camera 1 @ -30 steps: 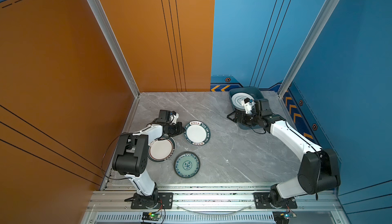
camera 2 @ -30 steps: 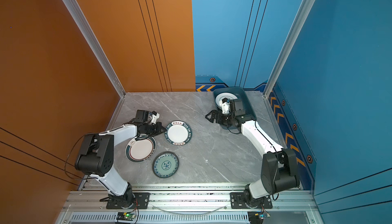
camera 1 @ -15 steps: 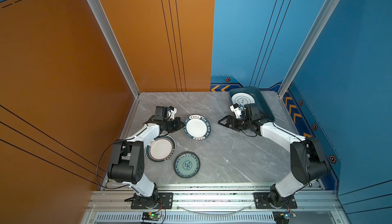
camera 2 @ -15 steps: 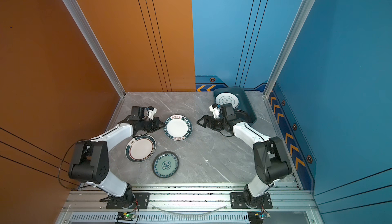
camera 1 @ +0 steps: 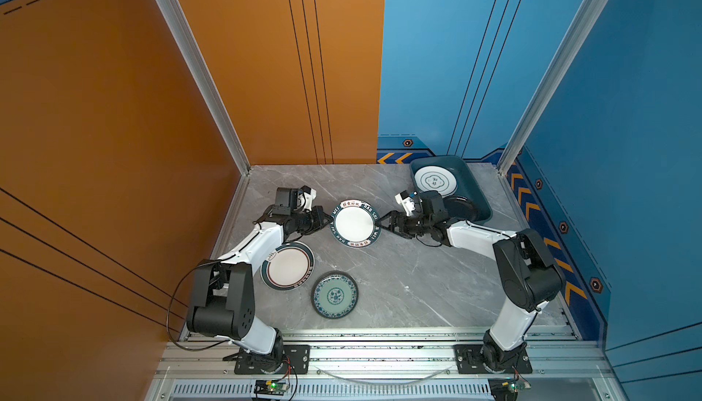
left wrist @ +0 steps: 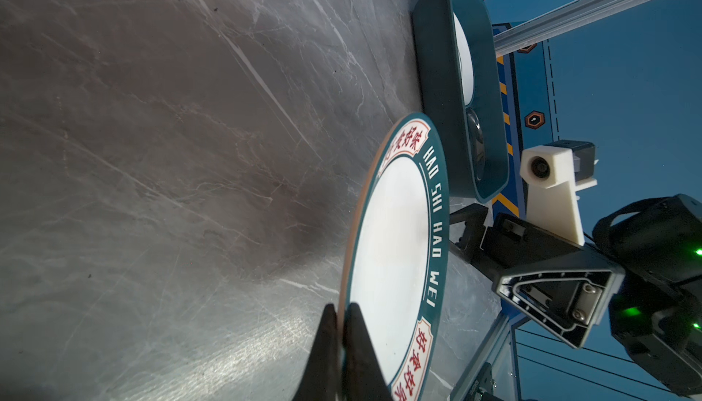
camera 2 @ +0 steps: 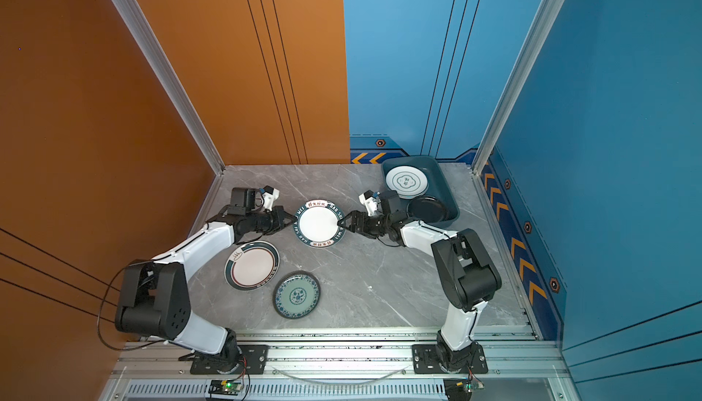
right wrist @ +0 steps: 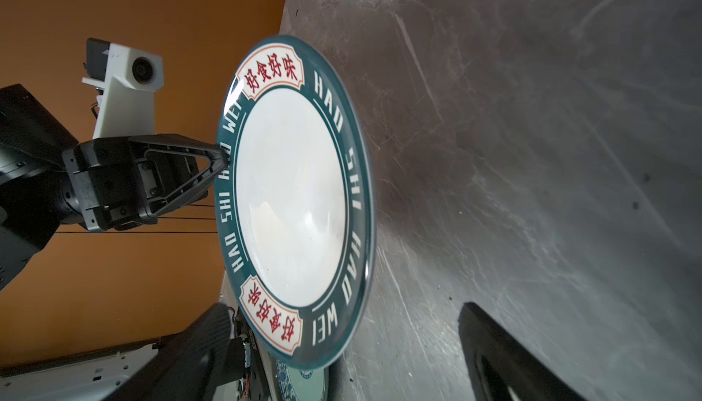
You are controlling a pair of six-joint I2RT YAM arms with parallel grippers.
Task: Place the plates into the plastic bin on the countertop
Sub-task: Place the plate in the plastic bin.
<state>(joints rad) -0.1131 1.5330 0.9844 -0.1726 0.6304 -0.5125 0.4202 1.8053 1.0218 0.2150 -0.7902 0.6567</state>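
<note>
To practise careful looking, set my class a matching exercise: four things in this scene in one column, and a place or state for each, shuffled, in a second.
1 HAO SHI HAO WEI plate
2 black plate
3 teal floral plate
4 right gripper

A in the plastic bin
B open
C flat on the countertop
D pinched by the left gripper

Pairs: 1-D, 2-A, 3-C, 4-B

Five plates: lettered plate (camera 1: 356, 223), red-ringed plate (camera 1: 288, 266), flowery plate (camera 1: 335, 295), white plate (camera 1: 435, 181) and black plate (camera 1: 461, 207). One blue bin (camera 1: 470, 181). Two tools: left tool (camera 1: 328, 221), right tool (camera 1: 383, 222).
</note>
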